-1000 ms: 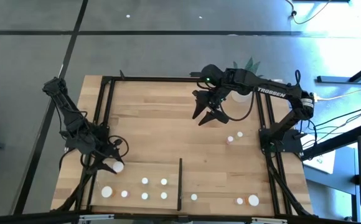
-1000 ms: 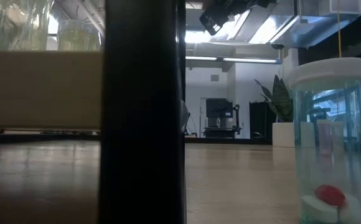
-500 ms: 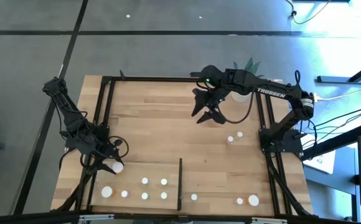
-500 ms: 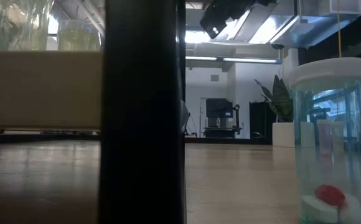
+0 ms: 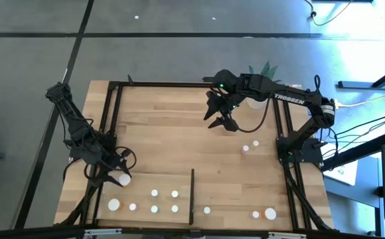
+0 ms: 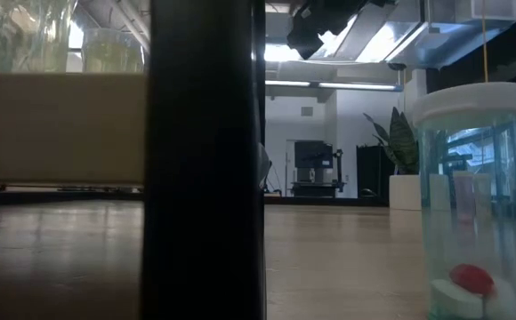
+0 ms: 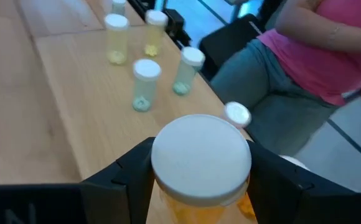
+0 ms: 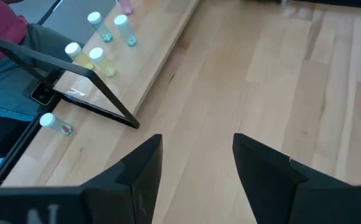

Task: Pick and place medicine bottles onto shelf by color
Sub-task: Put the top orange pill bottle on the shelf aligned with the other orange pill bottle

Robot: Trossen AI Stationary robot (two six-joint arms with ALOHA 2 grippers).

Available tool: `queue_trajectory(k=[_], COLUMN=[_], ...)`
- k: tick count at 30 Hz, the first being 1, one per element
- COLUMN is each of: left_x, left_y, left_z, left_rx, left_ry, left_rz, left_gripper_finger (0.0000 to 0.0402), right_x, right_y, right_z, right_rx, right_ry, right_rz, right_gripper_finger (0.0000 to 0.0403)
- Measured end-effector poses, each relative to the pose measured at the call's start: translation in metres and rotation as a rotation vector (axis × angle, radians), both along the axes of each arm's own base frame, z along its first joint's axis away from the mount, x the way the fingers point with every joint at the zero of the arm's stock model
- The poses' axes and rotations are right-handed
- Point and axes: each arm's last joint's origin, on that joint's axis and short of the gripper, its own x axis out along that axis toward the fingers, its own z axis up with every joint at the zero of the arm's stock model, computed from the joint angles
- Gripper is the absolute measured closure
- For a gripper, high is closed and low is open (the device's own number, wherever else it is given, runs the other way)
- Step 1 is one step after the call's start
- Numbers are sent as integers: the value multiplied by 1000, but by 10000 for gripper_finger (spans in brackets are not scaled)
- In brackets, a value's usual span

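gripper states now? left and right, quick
Left gripper: shut on a large orange bottle with a white cap.
Right gripper: open, empty, above the bare tabletop.

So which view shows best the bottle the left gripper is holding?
The left wrist view: the large orange bottle fills it, white cap up, between the left gripper's fingers. The high view shows only its cap; the low and right wrist views miss it.

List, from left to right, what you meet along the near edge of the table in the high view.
Large white-capped bottle → five small bottles on the shelf → black upright strip → lone small bottle → small bottle → larger bottle.
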Motion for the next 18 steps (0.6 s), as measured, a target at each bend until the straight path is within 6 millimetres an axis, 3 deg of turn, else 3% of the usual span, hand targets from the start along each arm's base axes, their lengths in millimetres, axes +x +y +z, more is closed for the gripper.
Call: queue_trajectory(k=[8, 18], left_x=[-3, -2], left_y=[-3, -9], left_z=[-10, -2], left_rx=[8, 65], left_ry=[12, -207], left_rz=[-17, -106], left_gripper_finger=[202, 202], right_x=[0, 0], right_y=[0, 0], right_z=[0, 0], right_rx=[0, 1], right_ry=[0, 0], right_rz=[0, 0], right_gripper_finger=[205, 205])
